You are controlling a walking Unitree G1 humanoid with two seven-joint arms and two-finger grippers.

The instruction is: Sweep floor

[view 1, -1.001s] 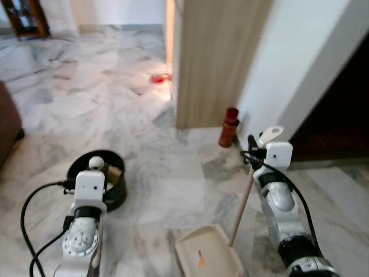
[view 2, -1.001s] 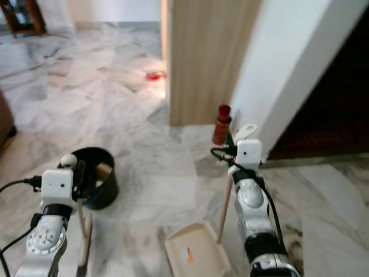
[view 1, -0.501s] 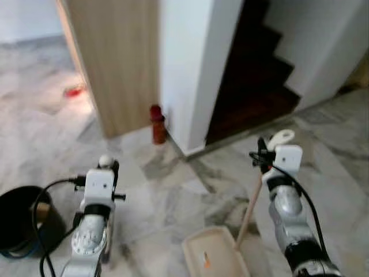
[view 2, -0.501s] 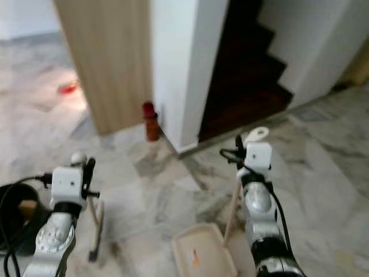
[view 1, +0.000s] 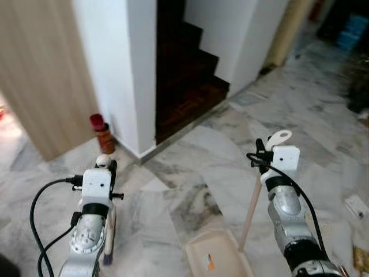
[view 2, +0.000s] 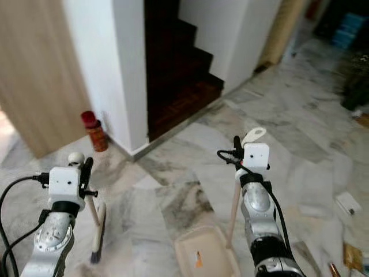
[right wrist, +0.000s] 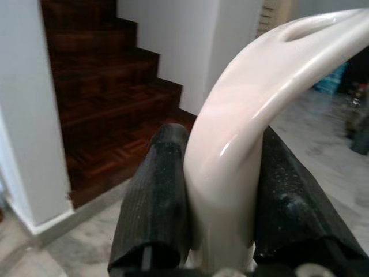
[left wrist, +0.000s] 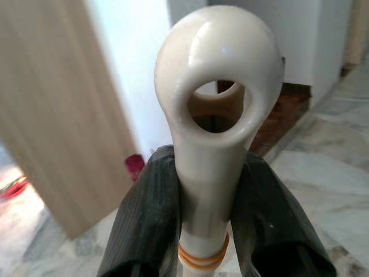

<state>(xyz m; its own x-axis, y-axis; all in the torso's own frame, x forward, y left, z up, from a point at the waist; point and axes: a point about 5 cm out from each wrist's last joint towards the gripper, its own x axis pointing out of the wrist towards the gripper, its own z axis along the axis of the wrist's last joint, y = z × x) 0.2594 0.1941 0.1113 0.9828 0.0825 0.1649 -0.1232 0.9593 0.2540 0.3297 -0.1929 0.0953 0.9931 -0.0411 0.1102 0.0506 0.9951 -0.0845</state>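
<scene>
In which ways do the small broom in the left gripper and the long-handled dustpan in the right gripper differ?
The small cream-handled broom ends in a narrow dark brush on the marble floor; the cream long-handled dustpan ends in a wide flat tray. The broom's handle looks shorter than the dustpan's wooden pole. Both have cream plastic tops with a hanging hole, clamped in the jaws of the left gripper and right gripper.

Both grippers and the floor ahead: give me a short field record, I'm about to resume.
left gripper: shut on broom handle
broom head: on marble floor
right gripper: shut on dustpan handle
dustpan: on floor between the arms
ahead: dark wooden stairs
red bottle: by white wall
litter: floor, right side
</scene>
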